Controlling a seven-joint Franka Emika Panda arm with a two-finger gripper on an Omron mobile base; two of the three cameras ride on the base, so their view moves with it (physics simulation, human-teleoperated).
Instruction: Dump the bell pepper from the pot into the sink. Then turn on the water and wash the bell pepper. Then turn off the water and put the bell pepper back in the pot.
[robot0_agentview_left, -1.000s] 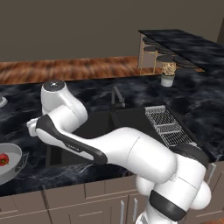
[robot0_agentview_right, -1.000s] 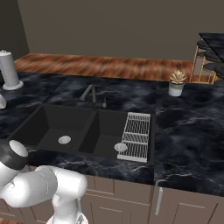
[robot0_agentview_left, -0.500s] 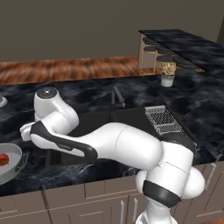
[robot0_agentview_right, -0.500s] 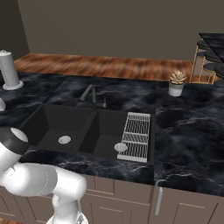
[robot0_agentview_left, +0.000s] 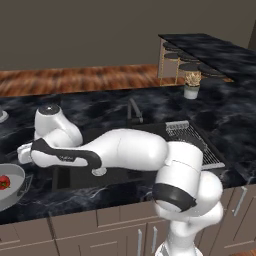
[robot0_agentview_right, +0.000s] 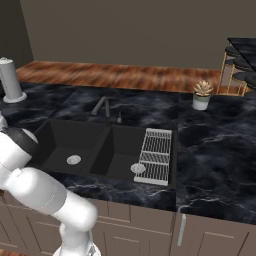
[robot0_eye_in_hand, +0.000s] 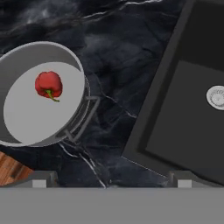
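Resting on the pale floor of the pot (robot0_eye_in_hand: 41, 94), the bell pepper (robot0_eye_in_hand: 48, 85) lies stem down, off-centre. Pot stands on the black marbled counter (robot0_eye_in_hand: 109, 57), just beside the sink (robot0_eye_in_hand: 183, 105), one wire handle toward the basin. End effector (robot0_eye_in_hand: 111, 177) hovers above, fingertips (robot0_eye_in_hand: 38, 178) spread wide, apparently holding nothing.

Bell pepper (robot0_agentview_left: 4, 182) sits in pot (robot0_agentview_left: 15, 196) – far left, arm (robot0_agentview_left: 100, 150) stretched w/ elbow over sink (robot0_agentview_left: 165, 131).

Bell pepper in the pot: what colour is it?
Bright red with a small green stem, clearest in the hand view.
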